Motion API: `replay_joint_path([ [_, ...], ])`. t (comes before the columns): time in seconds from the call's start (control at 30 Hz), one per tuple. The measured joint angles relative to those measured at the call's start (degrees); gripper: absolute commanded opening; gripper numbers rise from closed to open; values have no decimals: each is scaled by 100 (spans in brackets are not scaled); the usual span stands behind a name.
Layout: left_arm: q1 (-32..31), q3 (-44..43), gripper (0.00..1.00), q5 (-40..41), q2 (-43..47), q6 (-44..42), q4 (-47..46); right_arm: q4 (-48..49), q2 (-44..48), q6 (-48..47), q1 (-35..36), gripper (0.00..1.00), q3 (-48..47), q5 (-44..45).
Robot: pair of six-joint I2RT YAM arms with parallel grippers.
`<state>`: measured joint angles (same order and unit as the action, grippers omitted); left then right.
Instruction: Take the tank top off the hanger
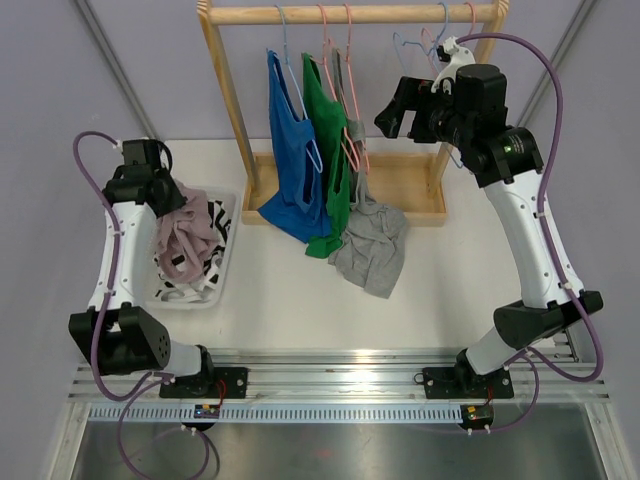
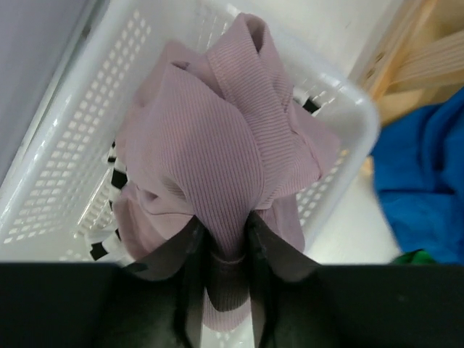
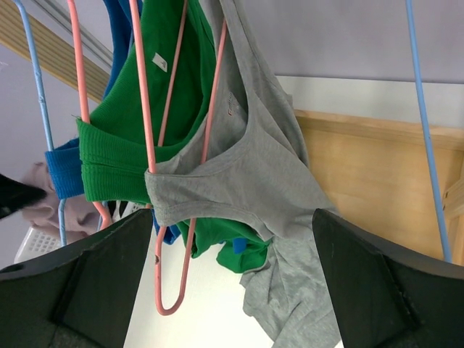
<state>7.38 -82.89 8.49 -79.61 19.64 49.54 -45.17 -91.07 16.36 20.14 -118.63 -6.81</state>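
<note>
Left side: my left claw hangs over the white basket. Its fingers stand narrow, with a fold of a mauve ribbed top caught between them and touching both. The rest of that top bunches ahead of the claw, inside the basket and on top of a black-and-white garment.

Middle: a wooden rack carries three tops in a row, a blue top, a green top and the gray tank top. The gray one is still on its pink hanger, rightmost of the three. Its hem is slumped on the table in front of the rack's base.

Right side: my right claw is spread as wide as it goes, holding and touching nothing. In the wrist view the gray tank top's neckline and strap sit directly ahead, framed between the two fingers but apart from them.

Count: one basket with two garments, three tops on the rail, two arms. Hangers are pink and pale blue, at least five. I cannot count the ones behind the right arm for sure.
</note>
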Motion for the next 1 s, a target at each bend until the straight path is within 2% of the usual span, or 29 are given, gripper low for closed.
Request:
replay_joint_path([
  [0.07,0,229,51,22,-101,13,66,26,-46,13,0,100,-59,-50],
  [0.1,0,326,80,31,-162,2,103,26,-109,20,0,99,-142,-96],
  [0.17,0,468,97,37,-197,17,173,33,-269,26,0,96,-345,-181],
  [0.27,0,579,99,28,76,48,221,28,-581,2,39,88,-728,-221],
  [0.37,-26,579,99,31,726,28,254,-31,-931,-70,173,82,-1167,-184],
  [0.53,-330,579,99,28,2006,-24,278,-293,-1670,-289,562,78,-2234,59],
  [0.67,-640,610,99,31,2529,-103,317,-461,-2044,-509,769,52,-2715,444],
  [0.7,-699,647,99,31,2570,-120,334,-463,-2116,-581,789,39,-2765,590],
  [0.73,-778,695,99,37,2590,-136,363,-466,-2157,-651,791,34,-2789,693],
  [0.87,-1088,905,99,35,2559,-195,490,-466,-2354,-855,787,24,-2929,1130],
  [0.9,-1161,962,99,35,2555,-210,505,-463,-2376,-905,787,13,-2933,1207],
  [1.0,-1362,1036,99,48,2555,-227,538,-459,-2389,-1049,798,0,-2933,1300],
])
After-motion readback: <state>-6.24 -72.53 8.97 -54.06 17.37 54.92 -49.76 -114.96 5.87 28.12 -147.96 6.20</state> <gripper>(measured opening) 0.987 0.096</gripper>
